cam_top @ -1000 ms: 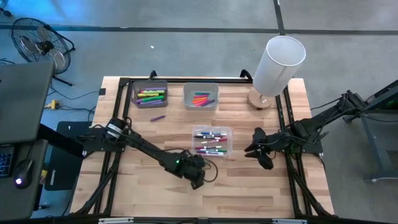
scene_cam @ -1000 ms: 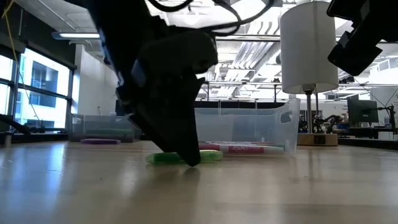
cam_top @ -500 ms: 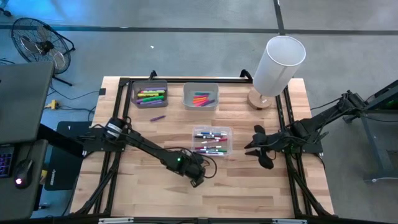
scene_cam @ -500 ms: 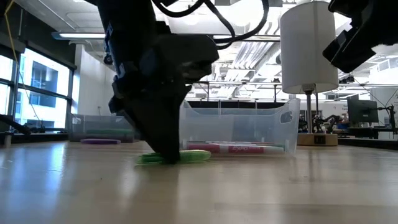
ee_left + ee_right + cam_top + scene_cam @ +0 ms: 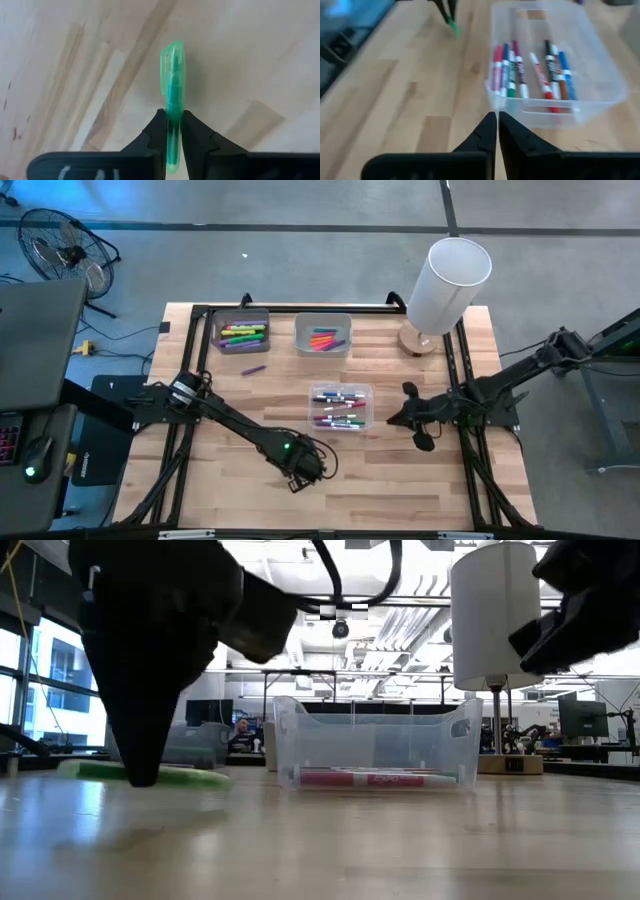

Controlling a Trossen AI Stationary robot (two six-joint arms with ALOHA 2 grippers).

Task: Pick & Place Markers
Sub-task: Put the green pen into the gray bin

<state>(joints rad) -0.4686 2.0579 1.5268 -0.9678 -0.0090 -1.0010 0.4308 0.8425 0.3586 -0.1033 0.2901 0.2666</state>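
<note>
My left gripper (image 5: 297, 480) hangs over the table's near middle, shut on a green marker (image 5: 173, 80), which also shows in the low view (image 5: 185, 774). My right gripper (image 5: 497, 120) is shut on nothing and hovers at the table's right (image 5: 392, 420), beside a clear bin (image 5: 368, 394) in which several markers (image 5: 530, 70) lie flat. More markers fill two grey bins (image 5: 241, 314) (image 5: 322, 318) at the far edge. One purple marker (image 5: 253, 369) lies loose on the wood. My left gripper pinches the green marker's barrel (image 5: 173, 112) between its two fingers, on the half away from the clipped cap (image 5: 171, 57). The fingers come from above, pointing down, and lie across the marker. The marker sits level just over the wood; whether it touches the table I cannot tell.
A white-shaded lamp (image 5: 445, 285) stands at the far right corner. Dark frame rails (image 5: 455, 370) run along the table's left and right sides. Bare wood (image 5: 400, 490) lies near the front edge.
My left gripper has taken the green marker along toward the table's near and left edges, tipping more steeply downward; the marker stays level. My right gripper has sunk a little and rolled at the wrist.
</note>
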